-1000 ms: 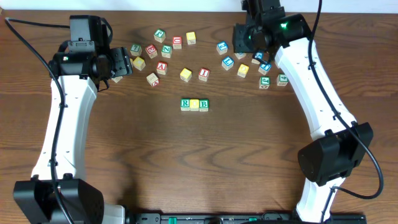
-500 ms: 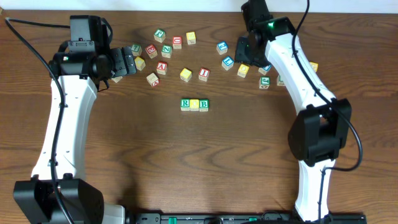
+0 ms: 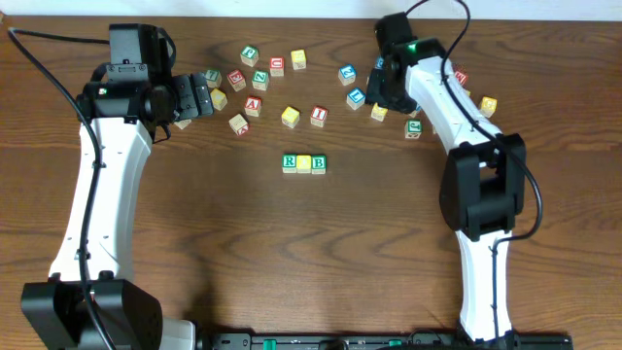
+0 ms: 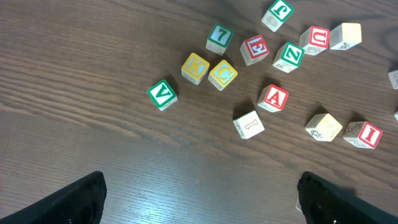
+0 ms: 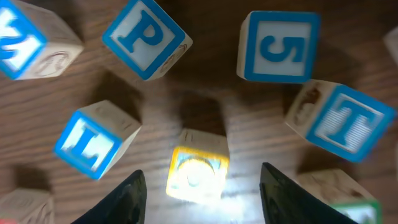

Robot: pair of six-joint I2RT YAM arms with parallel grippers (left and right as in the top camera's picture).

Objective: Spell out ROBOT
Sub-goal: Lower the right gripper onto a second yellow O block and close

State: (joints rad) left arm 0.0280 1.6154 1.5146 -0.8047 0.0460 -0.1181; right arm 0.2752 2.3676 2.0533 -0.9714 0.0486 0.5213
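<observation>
Hanging over the cluster of cubes at the far right of the table, the right gripper (image 5: 202, 180) has its two dark fingers (image 5: 127, 198) apart. A small wooden cube with a yellow face (image 5: 196, 167) sits in the gap between them, and neither finger looks to be touching it. I take this for the pick of the second O.

To do it well, the fingers should come straight down, centred on the cube and squared to its sides, since it sits slightly turned. The blue-lettered L cube (image 5: 93, 142) lies just beside it on the left, so that finger has to slip down between the two without nudging either. Closing should wait until the pads are well down the pale wooden sides.

The yellow face is glary and blurred, and I cannot read a letter on it. The blue-lettered T cube (image 5: 345, 124) lies near it to the right, tilted. Out in the middle of the brown wooden table (image 3: 194, 243), the green R cube (image 3: 290, 162), another yellow cube (image 3: 304, 162) and the green B cube (image 3: 319, 162) stand touching in a row, with the spot right of the B open.

The left gripper (image 4: 202, 199) is spread wide with nothing in it, above the scatter of cubes on the left.
</observation>
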